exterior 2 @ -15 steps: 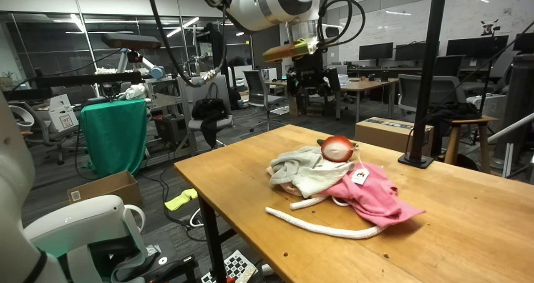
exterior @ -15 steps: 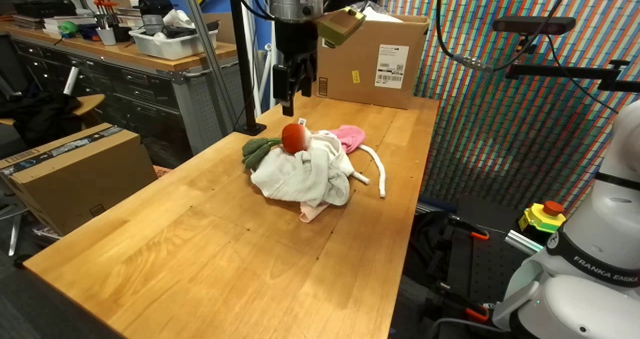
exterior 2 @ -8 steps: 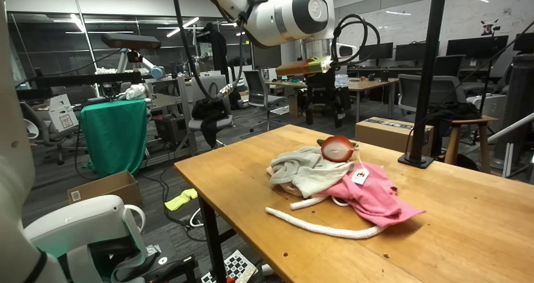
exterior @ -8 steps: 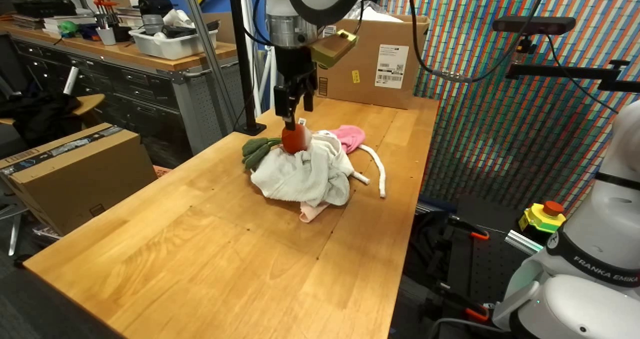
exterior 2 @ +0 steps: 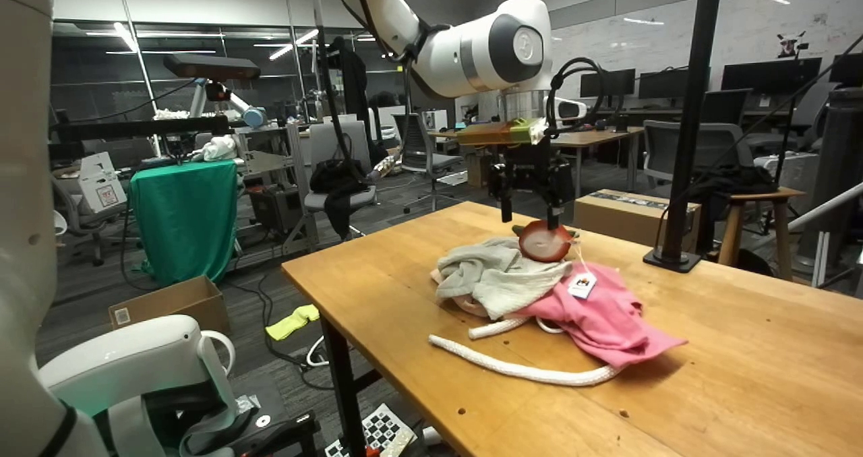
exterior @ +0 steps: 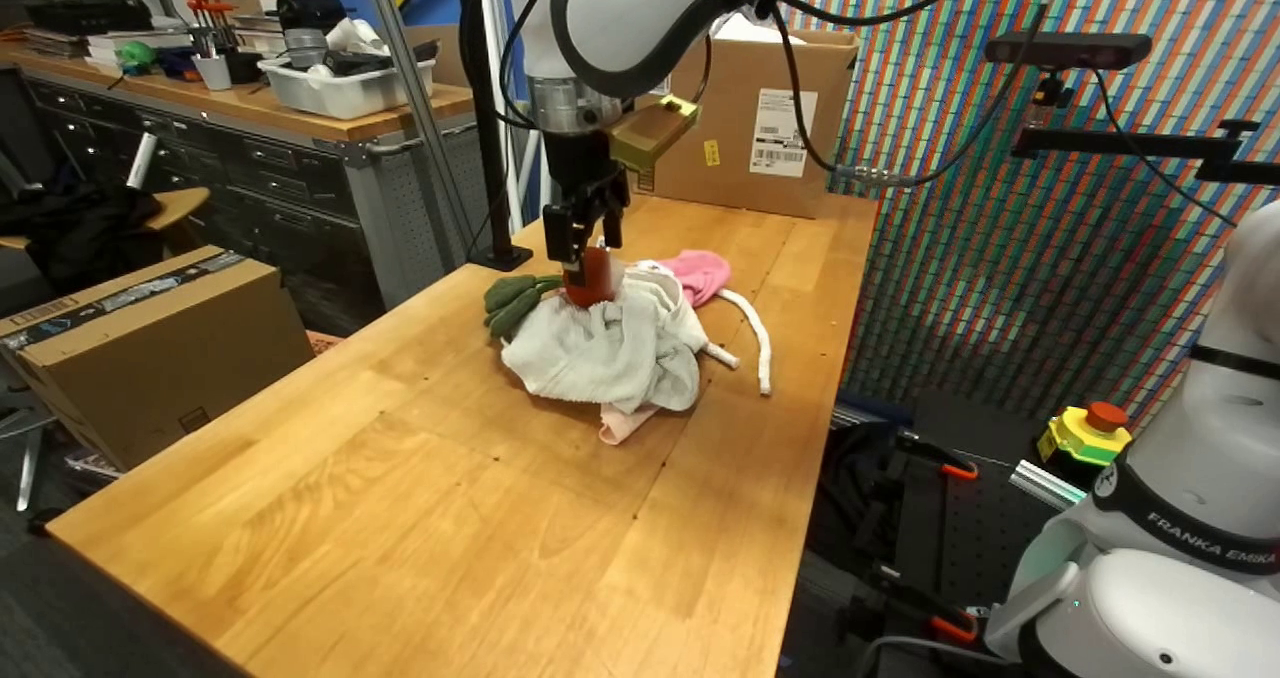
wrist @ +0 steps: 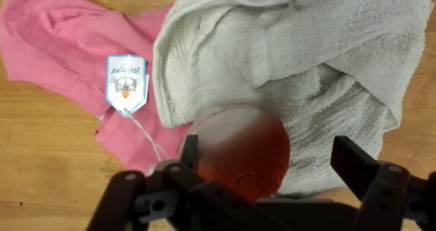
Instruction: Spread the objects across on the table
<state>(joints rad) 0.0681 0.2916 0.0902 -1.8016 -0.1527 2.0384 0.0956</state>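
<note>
Gripper (wrist: 269, 152) at red-and-white toy (wrist: 245, 152), jaws wide apart, nothing held; one fingertip (wrist: 190, 149) overlaps toy in wrist view — touching or not, cannot tell. Toy lies against gray cloth (wrist: 299, 60), pink cloth (wrist: 88, 47) close by. Beyond: green leaf-like piece (exterior: 510, 292), white rope (exterior 2: 512, 370) reaching from pink cloth. Spreading seems hardly begun — all bunched on table (exterior: 400, 518); toy, cloths, rope left to separate.

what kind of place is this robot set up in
Probably a robotics lab: the exterior views show a robot base marked FRANKA EMIKA, what looks like an emergency-stop button, and a checkerboard sheet, perhaps for camera calibration.
</note>
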